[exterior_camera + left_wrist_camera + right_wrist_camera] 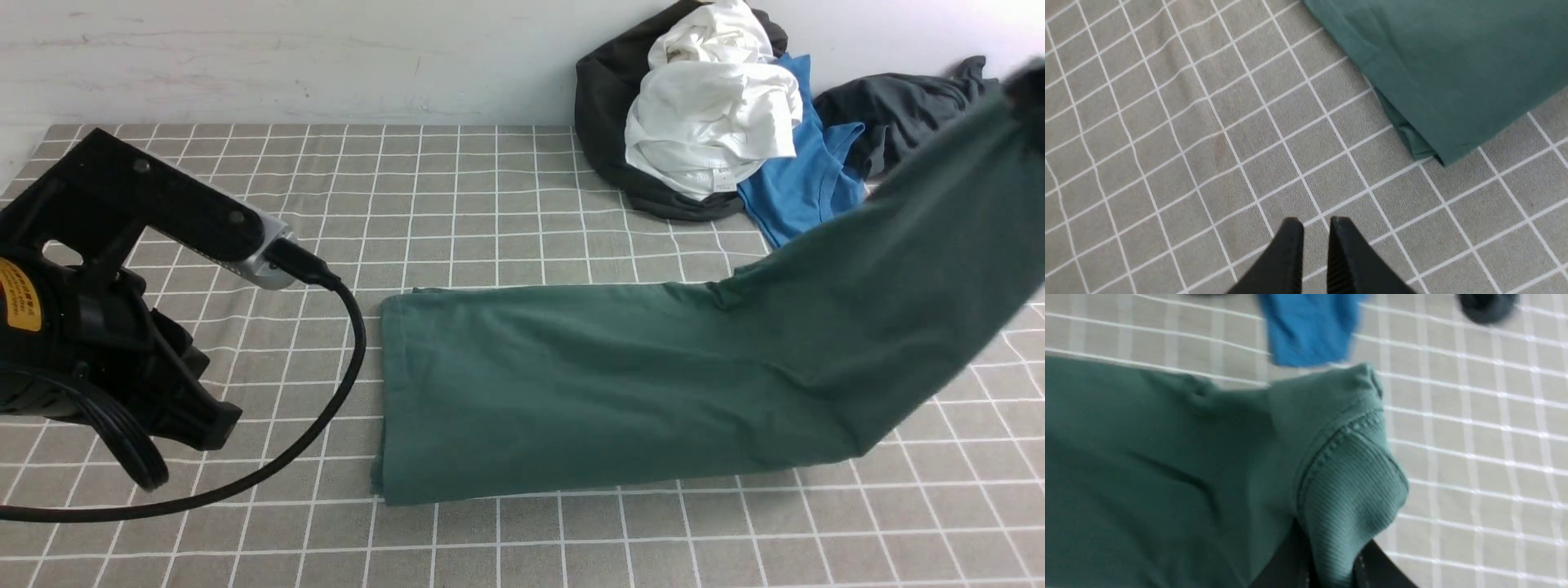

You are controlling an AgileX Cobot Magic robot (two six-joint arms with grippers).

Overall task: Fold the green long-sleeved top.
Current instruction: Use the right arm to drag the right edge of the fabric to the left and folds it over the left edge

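Note:
The green long-sleeved top (588, 384) lies as a long folded strip across the middle of the checked cloth. Its right end rises off the table toward the upper right, where my right gripper (1030, 86) shows only as a dark blur at the frame edge. In the right wrist view that gripper (1331, 555) is shut on a ribbed green edge (1355, 486) of the top. My left gripper (1316, 222) is empty, its jaws a narrow gap apart, over bare cloth beside the top's near-left corner (1437, 155). The left arm (82, 327) stands left of the top.
A pile of clothes sits at the back right against the wall: a black garment (604, 98), a white one (710, 106), a bright blue one (804, 180) and a charcoal-grey one (906, 106). A black cable (347, 359) loops from the left arm.

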